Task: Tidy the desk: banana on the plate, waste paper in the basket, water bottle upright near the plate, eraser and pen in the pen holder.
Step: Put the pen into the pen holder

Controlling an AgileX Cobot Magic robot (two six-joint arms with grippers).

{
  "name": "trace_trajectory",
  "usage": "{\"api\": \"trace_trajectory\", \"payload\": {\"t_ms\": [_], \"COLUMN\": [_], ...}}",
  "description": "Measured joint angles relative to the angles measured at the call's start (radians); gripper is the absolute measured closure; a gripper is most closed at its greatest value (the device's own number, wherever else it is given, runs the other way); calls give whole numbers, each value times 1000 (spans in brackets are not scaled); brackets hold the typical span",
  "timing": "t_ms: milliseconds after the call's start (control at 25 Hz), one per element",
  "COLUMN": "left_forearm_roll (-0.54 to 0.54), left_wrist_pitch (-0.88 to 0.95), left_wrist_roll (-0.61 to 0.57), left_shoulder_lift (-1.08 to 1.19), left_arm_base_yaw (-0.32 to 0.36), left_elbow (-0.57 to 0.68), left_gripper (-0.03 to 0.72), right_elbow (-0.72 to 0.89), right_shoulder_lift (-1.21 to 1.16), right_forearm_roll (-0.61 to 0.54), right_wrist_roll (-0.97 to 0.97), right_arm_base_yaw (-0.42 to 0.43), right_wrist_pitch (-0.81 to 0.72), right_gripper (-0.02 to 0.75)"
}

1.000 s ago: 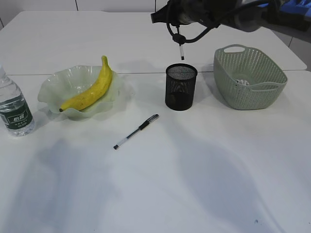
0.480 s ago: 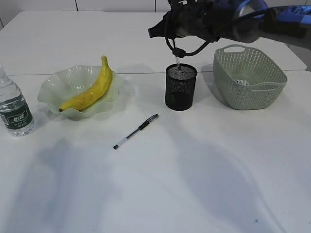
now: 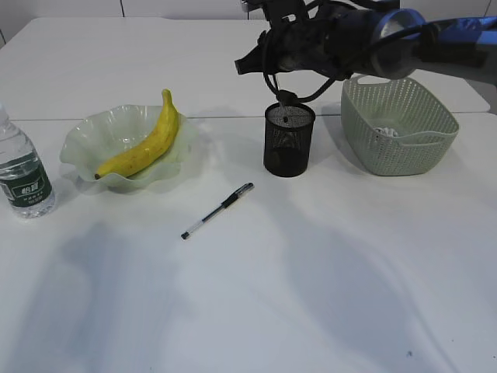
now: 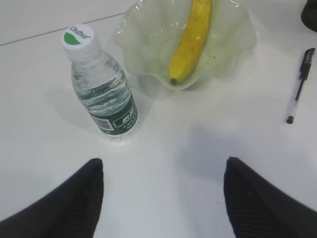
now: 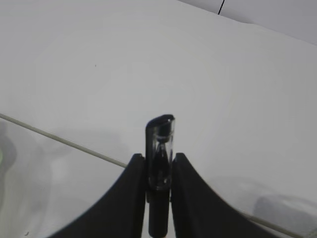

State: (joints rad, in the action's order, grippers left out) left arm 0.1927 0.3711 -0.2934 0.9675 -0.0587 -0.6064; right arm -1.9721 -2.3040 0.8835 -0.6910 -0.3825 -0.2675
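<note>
The banana (image 3: pixel 144 146) is lying on the plate (image 3: pixel 87 138), the bottle (image 3: pixel 23 177) standing left of it. The right hand (image 5: pixel 157 171) is pinching a pen (image 5: pixel 159 151) above the holder (image 3: pixel 289 140); another pen (image 3: pixel 218 210) is waiting on the worktop (image 3: pixel 311 280); the left hand (image 4: pixel 161 191) is gaping, holding nothing.

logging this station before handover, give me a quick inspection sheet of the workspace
surface: white tables, seam between two tops behind the plate
banana: lying on the green plate, banana
water bottle: upright, left of the plate, cap on
waste paper: white scrap inside the green basket
pen holder: black mesh cup, between plate and basket
pens: loose pen flat on the table; second pen clamped in the right gripper over the pen holder
eraser: not made out
clutter: nothing seen
left gripper: open, holding nothing, raised in front of the bottle
cables: black cable looped under the right arm
surroundings: nothing seen
</note>
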Motion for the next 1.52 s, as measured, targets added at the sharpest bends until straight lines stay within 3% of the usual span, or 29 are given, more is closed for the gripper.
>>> {"api": "trace_trajectory", "payload": {"t_ms": [560, 1520], "left_forearm_roll": [0, 0], "left_wrist_pitch": [0, 8], "left_wrist_roll": [0, 0], "left_shoulder_lift": [0, 0], "left_arm_base_yaw": [0, 0], "left_elbow": [0, 0], "left_gripper": [151, 151], "right_elbow": [8, 166], "right_shoulder_lift": [0, 34], "right_forearm_roll": [27, 75], "right_wrist_roll": [-8, -17], "right_arm_base_yaw": [17, 25], "right_wrist_pitch": [16, 78], "right_gripper": [617, 617]}}
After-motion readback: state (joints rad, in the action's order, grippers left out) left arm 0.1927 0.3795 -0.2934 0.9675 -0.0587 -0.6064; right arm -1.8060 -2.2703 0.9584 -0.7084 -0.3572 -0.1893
